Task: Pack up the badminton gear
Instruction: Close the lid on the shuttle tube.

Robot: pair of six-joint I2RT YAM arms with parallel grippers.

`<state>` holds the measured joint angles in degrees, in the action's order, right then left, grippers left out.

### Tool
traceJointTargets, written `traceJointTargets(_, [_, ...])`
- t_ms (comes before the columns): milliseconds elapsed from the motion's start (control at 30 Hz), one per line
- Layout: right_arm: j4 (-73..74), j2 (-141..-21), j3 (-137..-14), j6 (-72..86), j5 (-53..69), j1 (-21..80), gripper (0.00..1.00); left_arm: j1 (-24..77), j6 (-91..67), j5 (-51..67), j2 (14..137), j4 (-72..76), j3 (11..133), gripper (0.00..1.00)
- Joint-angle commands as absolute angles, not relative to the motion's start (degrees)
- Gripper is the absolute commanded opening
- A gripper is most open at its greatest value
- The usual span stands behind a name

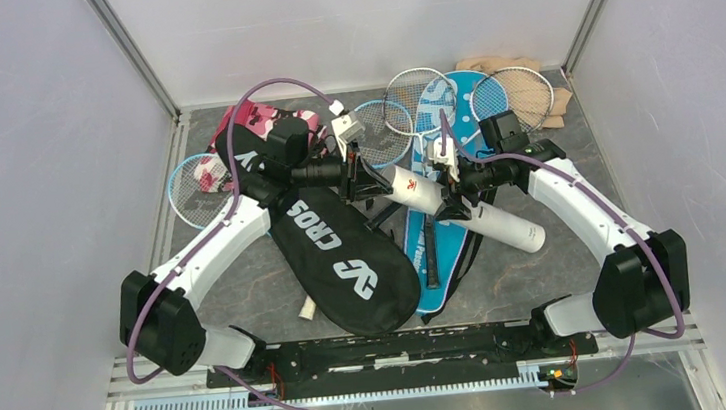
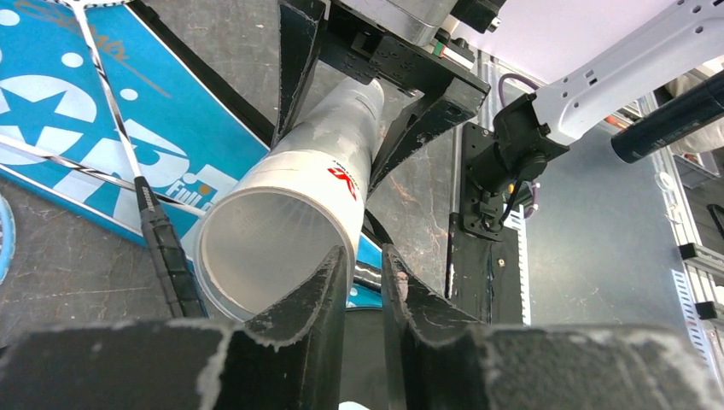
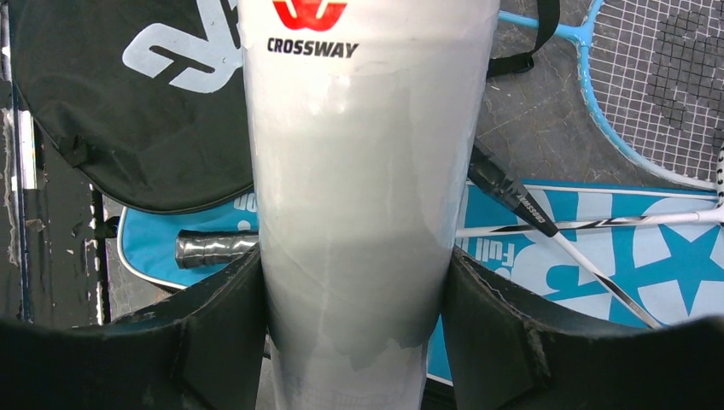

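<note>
Long white tube (image 1: 501, 224): cardboard, red logo and "CROSSWAY" print, mouth open; held aslant in the air above the blue cover, open end far-left, other end near-right, clamped mid-length by the right gripper (image 1: 456, 194). Black racket cover (image 1: 339, 257): racket-shaped, white "CROS…" lettering and logo, flat, diagonal, broad end nearest the arm bases. Blue racket cover (image 3: 674, 273): white stars and lettering, flat, partly beneath the black cover and tube. Blue-framed racket (image 1: 198, 186): head at far left. Silver-framed rackets (image 1: 419, 99): heads side by side at the far edge. Black-gripped racket handle (image 1: 430, 259): resting on the blue cover.
</note>
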<state>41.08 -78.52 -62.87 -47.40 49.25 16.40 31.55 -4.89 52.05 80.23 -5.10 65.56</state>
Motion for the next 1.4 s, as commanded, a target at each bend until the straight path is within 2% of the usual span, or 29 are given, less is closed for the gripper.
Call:
traceJointTargets(0, [38.8,-76.5,-63.5,-47.5,51.6,16.7,0.13,31.7,-7.0,55.3,81.2,-3.7,65.0,0.29])
traceJointTargets(300, [37.7,-75.8,-64.3,-45.6,51.3,16.7,0.13,31.7,-7.5,53.6,80.2,-2.6,63.1,0.32])
traceJointTargets(767, [36.8,-76.0,-64.4,-44.5,54.3,16.7,0.13,31.8,-10.0,58.5,83.0,-0.7,63.3,0.36])
traceJointTargets(1067, [39.8,-75.5,-64.6,-49.1,55.2,16.7,0.13,31.8,-10.1,60.0,84.1,-0.8,63.8,0.40])
traceJointTargets(1367, [47.3,-76.8,-66.4,-57.5,58.1,16.8,0.13,32.4,-9.8,62.6,85.6,-0.8,64.2,0.49])
